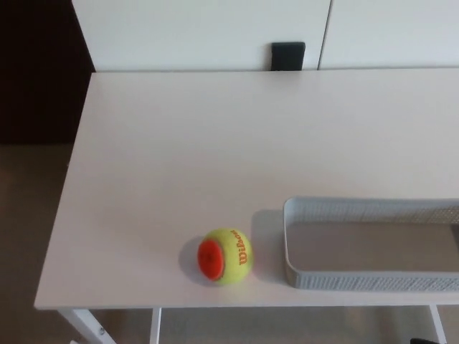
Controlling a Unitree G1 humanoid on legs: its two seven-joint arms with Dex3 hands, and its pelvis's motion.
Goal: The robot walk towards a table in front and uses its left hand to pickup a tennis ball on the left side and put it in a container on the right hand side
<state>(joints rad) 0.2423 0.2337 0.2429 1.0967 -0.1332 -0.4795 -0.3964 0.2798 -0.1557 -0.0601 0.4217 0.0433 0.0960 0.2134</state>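
View: head camera, looking down on the work surface
Item, tennis ball [224,256]: round, fuzzy felt, yellow-green with one orange patch
Ball, facing: orange patch turned toward the table's front-left; orange "Wilson" lettering on the yellow half, running roughly top to bottom in the picture
Ball, long axis: none, a sphere
Ball, location: resting on the table [215,143] close to its front edge, left of the container [373,279], near it but with a strip of tabletop between them
Container, form: shallow rectangular tray, grey fine mesh walls, rounded corners, smooth pale floor
Container, long axis: left to right, parallel to the table's front edge; its right end is cut off by the picture's edge
Table, form: flat, matt white rectangular top on white legs [86,326]
Back edge: small black rectangular object [287,56] against white panels [201,32]; what it is cannot be told
Surroundings: beige floor [29,215], dark area [36,72] at upper left
Robot hands: only a black tip of the right one shows, at the bottom right edge; whether fingers are spread or closed cannot be told
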